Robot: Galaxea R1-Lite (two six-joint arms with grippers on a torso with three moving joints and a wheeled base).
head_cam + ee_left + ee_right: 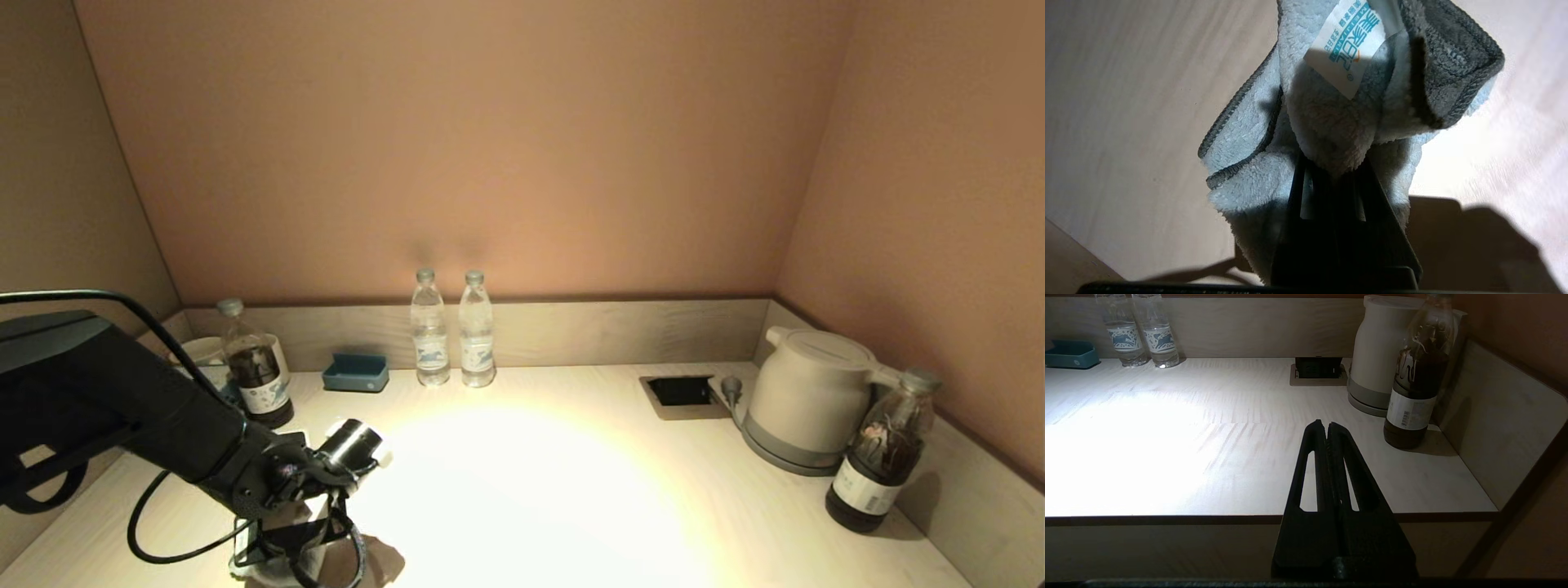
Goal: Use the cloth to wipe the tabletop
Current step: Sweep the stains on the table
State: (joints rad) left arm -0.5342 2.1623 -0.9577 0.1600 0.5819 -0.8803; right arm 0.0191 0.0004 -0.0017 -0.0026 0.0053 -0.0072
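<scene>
The pale cream wood-grain tabletop [555, 490] fills the head view, with a black socket recess [679, 390] at the back right. My left gripper [286, 549] is at the front left, shut on the light-blue terry cloth [1331, 122]. The cloth bunches around the fingers and its white tag [1349, 45] shows. In the head view only a pale bit of the cloth [282, 567] shows under the gripper, low at the tabletop. My right gripper [1327, 426] is shut and empty, held in front of the table's front edge, out of the head view.
Two water bottles [453, 331] and a small open teal-blue tray stand at the back. A dark tea bottle [255, 367] and a white cup [204, 355] stand back left. A white kettle [804, 400] and another dark bottle [882, 453] stand at the right.
</scene>
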